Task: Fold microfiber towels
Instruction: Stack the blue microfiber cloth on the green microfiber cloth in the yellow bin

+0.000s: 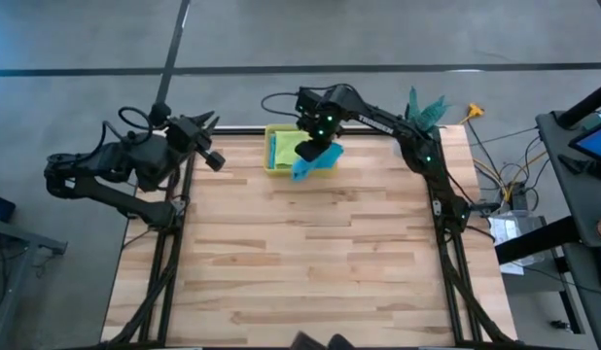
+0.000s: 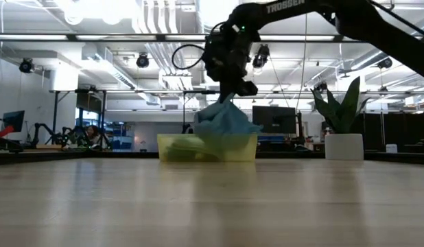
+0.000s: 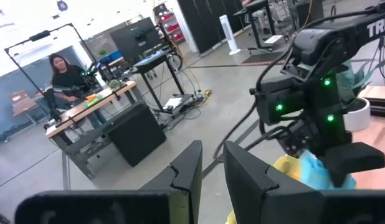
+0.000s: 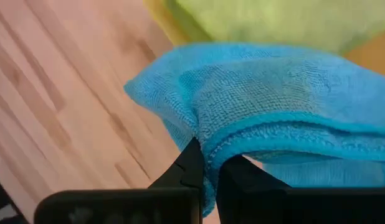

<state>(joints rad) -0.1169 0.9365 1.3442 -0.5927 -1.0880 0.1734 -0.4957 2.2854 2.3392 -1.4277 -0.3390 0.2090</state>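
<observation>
A teal towel hangs bunched from my right gripper, which is shut on it at the right near corner of the yellow bin, at the table's far edge. In the bin lies a lime green towel. My left gripper is raised at the far left. It points level, with a narrow gap between its fingers and nothing in it. My right gripper pinches a thick hemmed edge of the teal towel between its two fingers. It comes from above, slanting down. The cloth bulges out past the fingers and hangs slack below them. I cannot tell whether its lower part touches the bin.
A potted plant stands at the far right corner. Bare wooden tabletop spreads from the bin to the near edge. In the room beyond the table, a person sits at a desk.
</observation>
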